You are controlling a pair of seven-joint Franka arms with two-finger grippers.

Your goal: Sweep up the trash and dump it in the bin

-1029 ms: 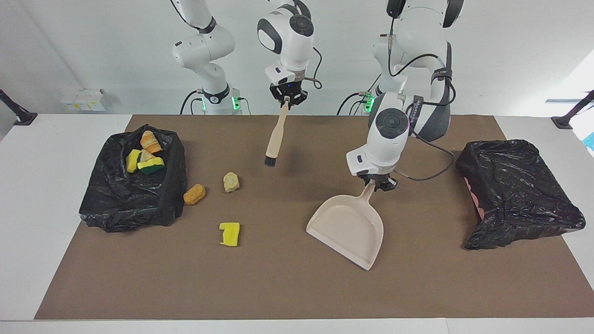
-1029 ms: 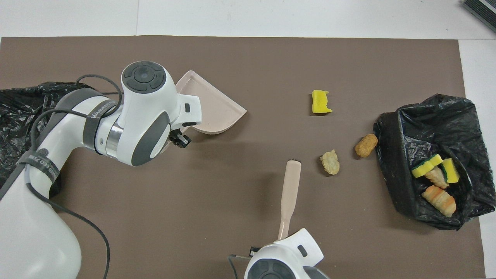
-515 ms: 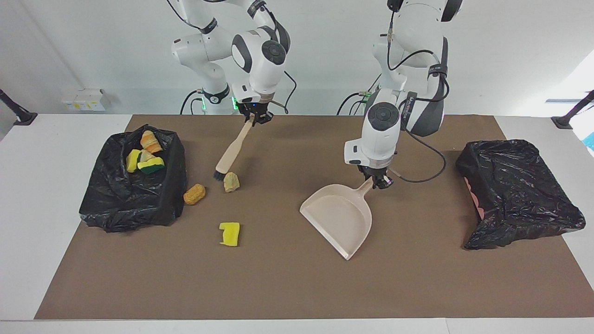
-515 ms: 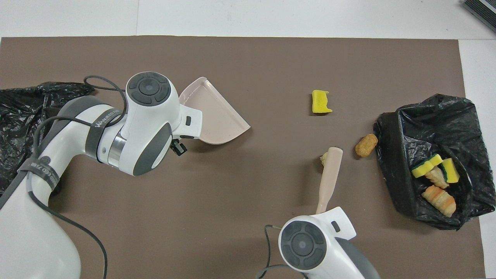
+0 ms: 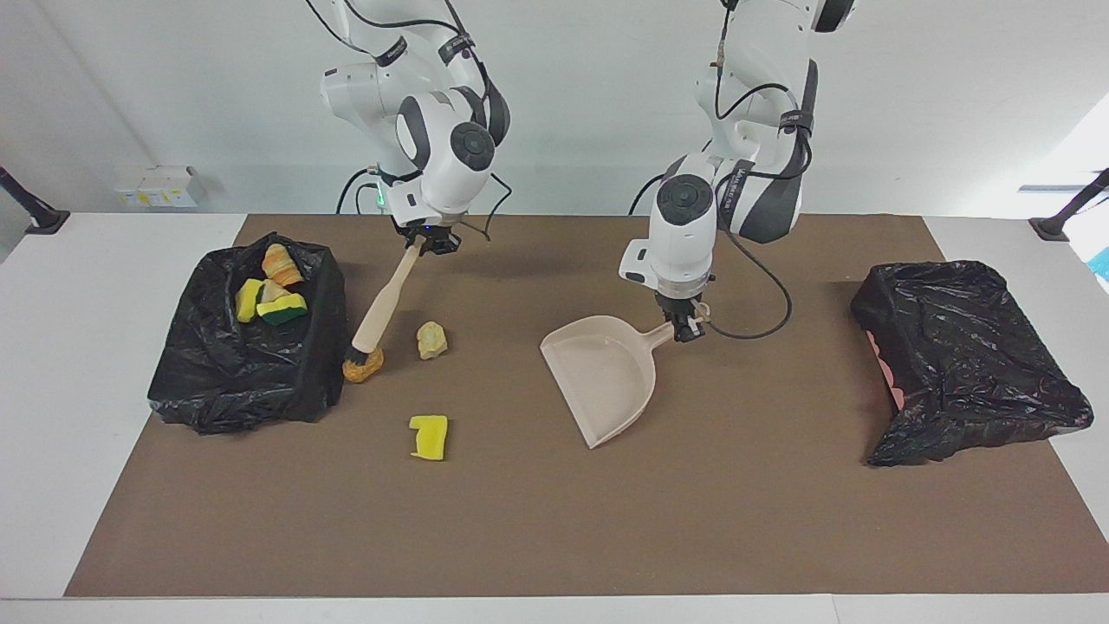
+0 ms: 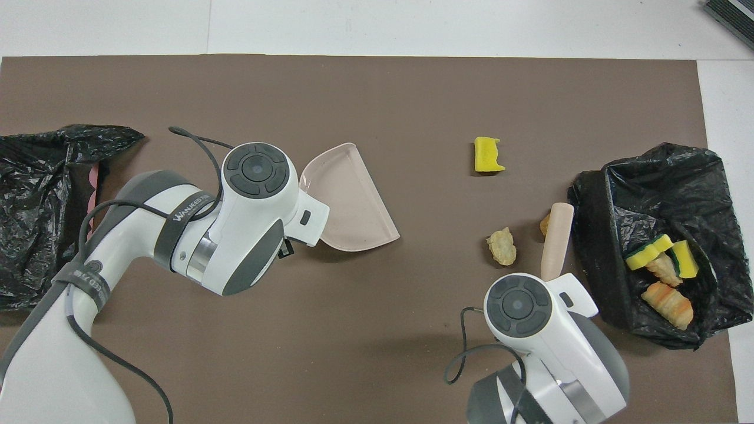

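One yellow sponge chunk (image 5: 429, 437) lies flat, long axis toward the robots.

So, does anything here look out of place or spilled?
Yes. Three trash pieces lie on the mat outside the bin: a yellow sponge, a pale lump, and an orange lump under the brush.

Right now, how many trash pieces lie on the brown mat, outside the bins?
3: an orange-tan bread lump under the brush bristles beside the black-lined bin, a pale lump next to it, and a yellow sponge chunk farther from the robots.
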